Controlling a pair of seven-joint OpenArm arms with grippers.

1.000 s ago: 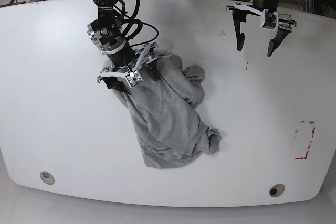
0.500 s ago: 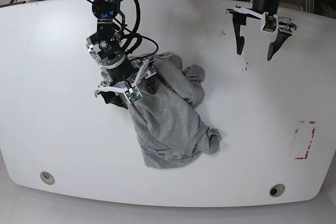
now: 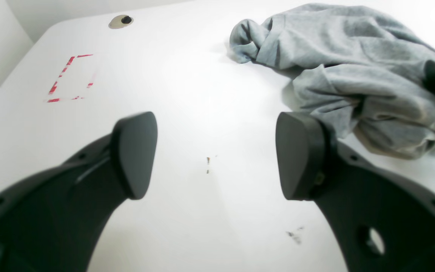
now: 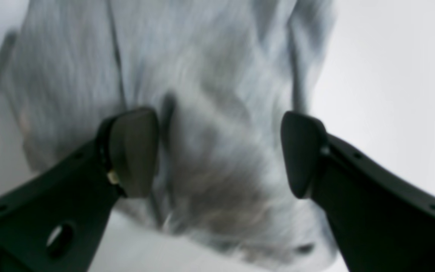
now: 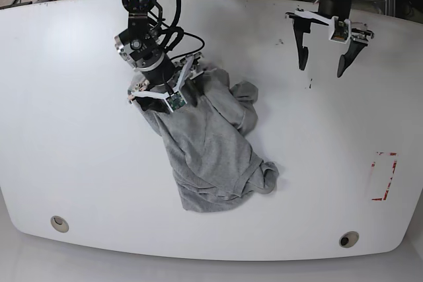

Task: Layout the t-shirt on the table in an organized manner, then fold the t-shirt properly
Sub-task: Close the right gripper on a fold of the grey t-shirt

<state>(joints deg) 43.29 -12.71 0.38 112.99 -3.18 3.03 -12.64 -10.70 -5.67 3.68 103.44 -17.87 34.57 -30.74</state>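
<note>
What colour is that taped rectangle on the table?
Red, a broken outline; the left wrist view shows it best.

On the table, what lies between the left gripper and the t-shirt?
Nothing: in the base view, only bare white table separates the left gripper from the t-shirt. The left wrist view shows just small dark specks there.

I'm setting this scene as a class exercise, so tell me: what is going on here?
A two-armed robot is working on a crumpled grey t-shirt lying on the white table. The right gripper is above the shirt's upper part, jaws apart with no cloth between them. The left gripper hangs open above bare table, away from the shirt. Nothing is laid flat yet.
</note>
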